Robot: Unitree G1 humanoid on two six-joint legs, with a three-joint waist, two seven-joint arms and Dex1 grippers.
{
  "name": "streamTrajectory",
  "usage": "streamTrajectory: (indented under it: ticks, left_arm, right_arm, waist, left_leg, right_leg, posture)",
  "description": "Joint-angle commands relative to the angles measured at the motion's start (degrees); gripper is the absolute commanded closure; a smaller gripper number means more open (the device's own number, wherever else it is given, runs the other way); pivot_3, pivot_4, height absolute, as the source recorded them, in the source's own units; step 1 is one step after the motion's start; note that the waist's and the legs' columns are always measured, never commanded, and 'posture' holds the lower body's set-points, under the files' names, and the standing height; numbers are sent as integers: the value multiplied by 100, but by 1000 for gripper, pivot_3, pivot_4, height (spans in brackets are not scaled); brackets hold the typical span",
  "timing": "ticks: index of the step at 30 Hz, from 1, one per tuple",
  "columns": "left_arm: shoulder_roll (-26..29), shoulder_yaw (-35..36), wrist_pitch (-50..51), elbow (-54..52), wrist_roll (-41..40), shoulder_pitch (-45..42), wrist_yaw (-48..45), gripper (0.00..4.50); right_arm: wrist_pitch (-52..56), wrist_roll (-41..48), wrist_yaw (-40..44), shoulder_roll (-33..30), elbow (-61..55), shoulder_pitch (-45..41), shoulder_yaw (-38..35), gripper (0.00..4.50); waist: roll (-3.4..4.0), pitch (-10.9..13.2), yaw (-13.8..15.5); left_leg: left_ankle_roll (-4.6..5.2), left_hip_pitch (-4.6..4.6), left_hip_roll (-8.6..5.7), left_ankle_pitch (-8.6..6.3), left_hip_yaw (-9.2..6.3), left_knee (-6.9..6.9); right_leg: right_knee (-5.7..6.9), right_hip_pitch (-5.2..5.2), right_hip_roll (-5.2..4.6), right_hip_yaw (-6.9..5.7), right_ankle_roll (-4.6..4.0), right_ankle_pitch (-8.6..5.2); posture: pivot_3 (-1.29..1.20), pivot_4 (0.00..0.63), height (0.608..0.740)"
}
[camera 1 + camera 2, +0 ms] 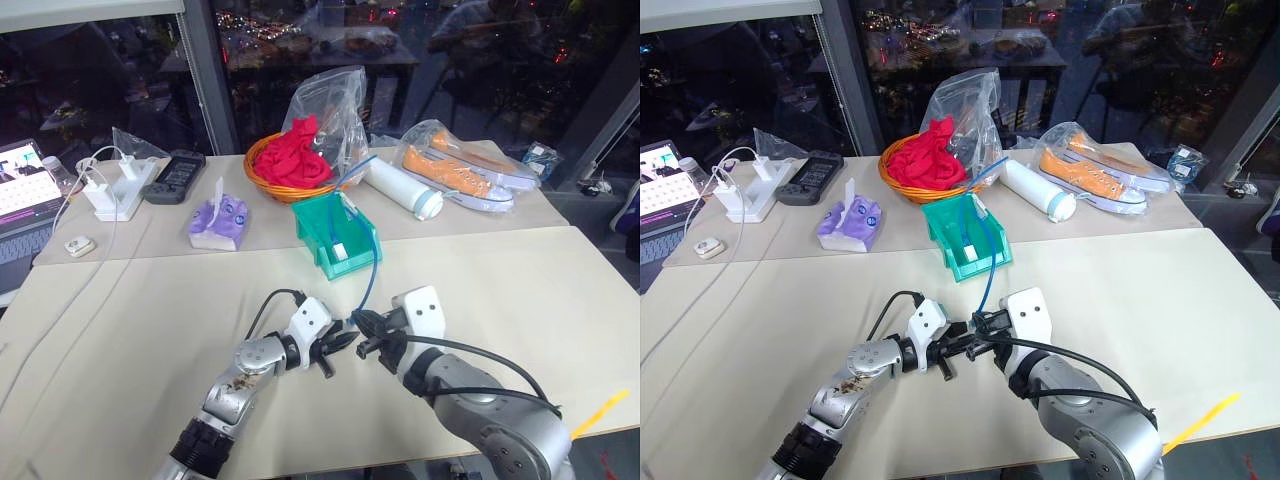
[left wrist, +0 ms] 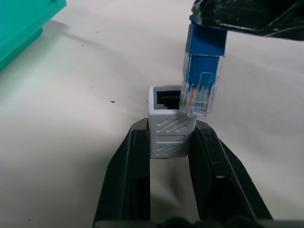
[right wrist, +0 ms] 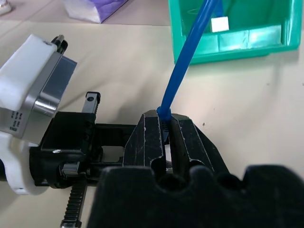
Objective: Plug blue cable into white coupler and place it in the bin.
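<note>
On the far table: an orange wicker basket (image 1: 285, 180) heaped with red cloth (image 1: 304, 152), a purple tissue pack (image 1: 218, 221), a white cylinder (image 1: 402, 188) — and bagged orange shoes (image 1: 455, 172).

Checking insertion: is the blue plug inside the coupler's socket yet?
Cannot tell about contact, but not inserted. In the left wrist view the blue cable's plug hangs in front of the white coupler, overlapping its socket edge, roughly lined up with the opening but off to the right.
</note>
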Motion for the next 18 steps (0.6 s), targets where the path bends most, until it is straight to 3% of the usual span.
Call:
streamTrajectory:
  ticks: [1,18]
  left_arm:
    - [-9,33,-38,-307,-13,41,18,3864]
    - [29,24,9,-443,-14,142,54,3864]
  right_arm:
    - [32,-137,69,47,-51,-11,18,4500]
    - [369,-827,253,-66,163,-146,360,4500]
  waist:
    - [0,0,0]
    - [0,0,-4]
  left_leg:
    - [0,0,0,0,0,0]
    - [0,7,0,0,0,-1]
  right_leg:
    - [0,0,0,0,0,0]
    - [0,6,0,0,0,0]
  posture:
    - [0,150,732]
    - [0,150,732]
